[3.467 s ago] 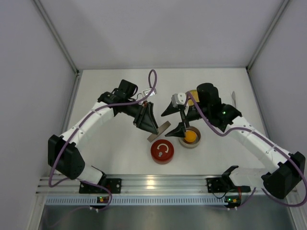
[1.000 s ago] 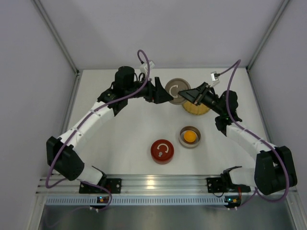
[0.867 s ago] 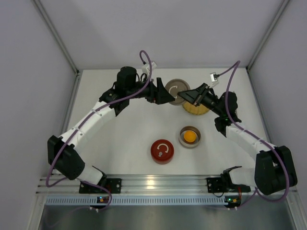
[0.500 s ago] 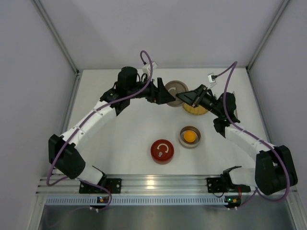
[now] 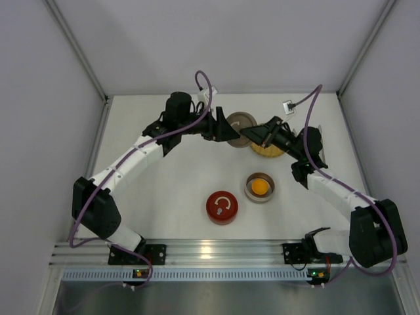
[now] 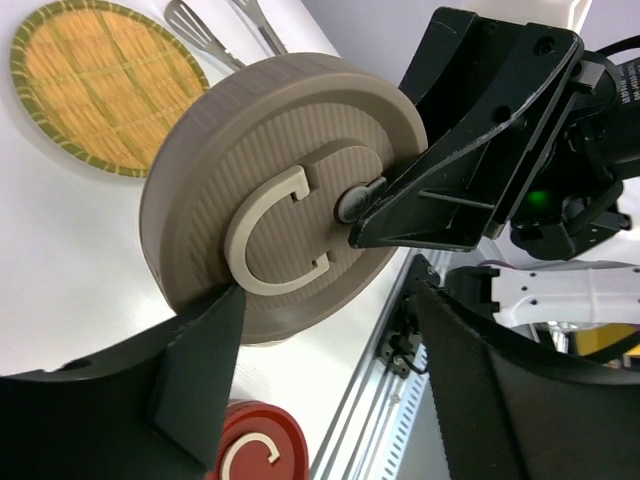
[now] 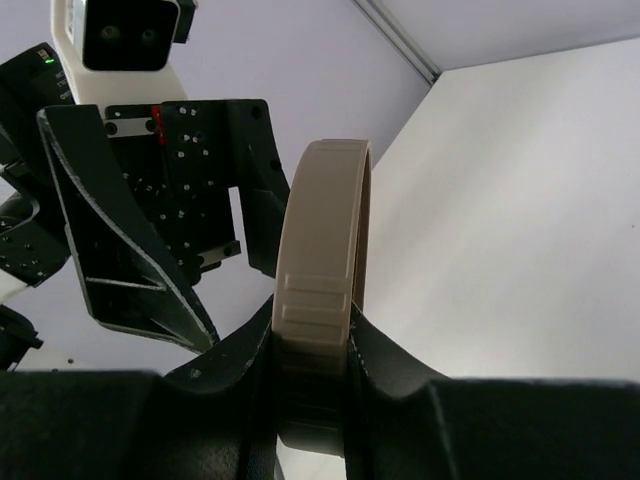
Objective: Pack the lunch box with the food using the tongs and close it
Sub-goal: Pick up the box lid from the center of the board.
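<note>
Overall, the scene was a white worktop (image 5: 164, 197) boxed in by plain pale grey walls (image 5: 216, 39) on three sides, with an aluminium rail (image 5: 216, 249) along the near edge carrying both arm bases.

Both arms reached to the far middle of the worktop, where they met at a taupe round lid (image 5: 241, 121) with a C-shaped handle, held up on edge. The right tool (image 7: 312, 320) was clamped across the lid's thickness, its rim seen edge-on between the fingers in the right wrist view. In the left wrist view one of its fingers lay on the lid's face up to the centre knob. The left tool (image 6: 328, 295) stood with its fingers apart: one overlapped the lid's lower edge, the other was clear of it.

A round woven yellow tray (image 5: 268, 149) with a green rim lay flat beneath the right tool. The tongs (image 6: 195, 22) lay on the worktop just beyond that tray, seen only in the left wrist view.

The round orange-yellow piece of food (image 5: 260, 188) sat inside a small metal bowl (image 5: 248, 190) near the middle of the worktop. A red round lid (image 5: 222, 207) with a C-shaped handle lay flat just beside the bowl, to its near left, apart from it.
</note>
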Controlling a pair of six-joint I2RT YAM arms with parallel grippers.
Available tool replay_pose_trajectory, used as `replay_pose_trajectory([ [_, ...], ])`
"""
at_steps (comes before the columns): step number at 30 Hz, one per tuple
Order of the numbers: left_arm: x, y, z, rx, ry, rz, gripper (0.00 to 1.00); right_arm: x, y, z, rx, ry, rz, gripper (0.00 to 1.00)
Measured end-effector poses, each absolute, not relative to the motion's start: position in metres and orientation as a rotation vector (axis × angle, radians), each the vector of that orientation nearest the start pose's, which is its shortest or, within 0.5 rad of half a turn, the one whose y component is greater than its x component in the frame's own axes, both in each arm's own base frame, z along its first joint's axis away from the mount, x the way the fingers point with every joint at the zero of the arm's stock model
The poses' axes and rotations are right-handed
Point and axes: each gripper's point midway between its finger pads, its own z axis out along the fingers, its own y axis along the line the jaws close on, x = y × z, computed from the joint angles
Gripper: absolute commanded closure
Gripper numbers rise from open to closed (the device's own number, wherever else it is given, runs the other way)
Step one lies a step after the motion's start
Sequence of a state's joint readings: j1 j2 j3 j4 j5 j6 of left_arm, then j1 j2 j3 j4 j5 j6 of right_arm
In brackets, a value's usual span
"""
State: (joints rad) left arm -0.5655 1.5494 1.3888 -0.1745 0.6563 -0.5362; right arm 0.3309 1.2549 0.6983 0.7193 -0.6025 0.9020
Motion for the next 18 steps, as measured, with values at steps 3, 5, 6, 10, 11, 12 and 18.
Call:
replay_pose_trajectory([
  [3, 0.308, -0.34, 0.297, 0.511, 2.011, -1.363, 0.43, 0.319, 0.242, 0.295, -0.107, 1.592, 1.399, 1.0],
  [5, 0.306, -0.34, 0.298, 0.525, 2.002, -1.386, 0.46, 0.321, 0.241, 0.297, -0.103, 1.578, 1.386, 1.0],
  [6, 0.303, -0.341, 0.298, 0.535, 1.999, -1.401, 0.49, 0.323, 0.24, 0.298, -0.097, 1.572, 1.38, 1.0],
  [10, 0.289, -0.344, 0.3, 0.588, 1.984, -1.485, 0.52, 0.327, 0.238, 0.299, -0.087, 1.558, 1.355, 1.0],
  [11, 0.284, -0.347, 0.305, 0.617, 1.959, -1.508, 0.53, 0.329, 0.238, 0.296, -0.087, 1.566, 1.353, 1.0],
  [12, 0.278, -0.351, 0.313, 0.652, 1.921, -1.525, 0.53, 0.329, 0.24, 0.291, -0.09, 1.58, 1.358, 1.0],
  [18, 0.248, -0.367, 0.359, 0.861, 1.711, -1.539, 0.52, 0.328, 0.247, 0.28, -0.154, 1.583, 1.359, 1.0],
])
